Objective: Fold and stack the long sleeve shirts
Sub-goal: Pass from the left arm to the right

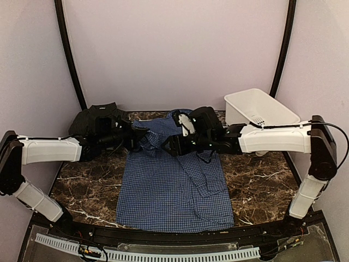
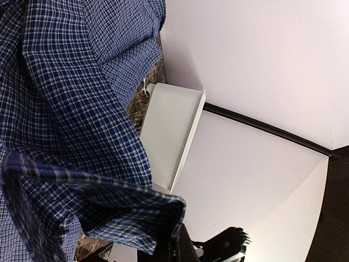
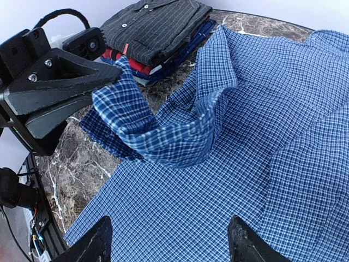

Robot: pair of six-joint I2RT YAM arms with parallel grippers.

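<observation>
A blue shirt with fine white check lies spread across the middle of the marble table. My left gripper is shut on a raised fold of it near its upper left corner; in the right wrist view that bunched cloth hangs from the left gripper. My right gripper is open well above the shirt's flat body, with nothing between its fingers. A folded stack stands at the back left, a dark check shirt on top and a red shirt under it.
A white plastic basket stands tilted at the back right corner, close to the right arm. Bare marble shows on both sides of the spread shirt. The folded stack sits just behind the left arm.
</observation>
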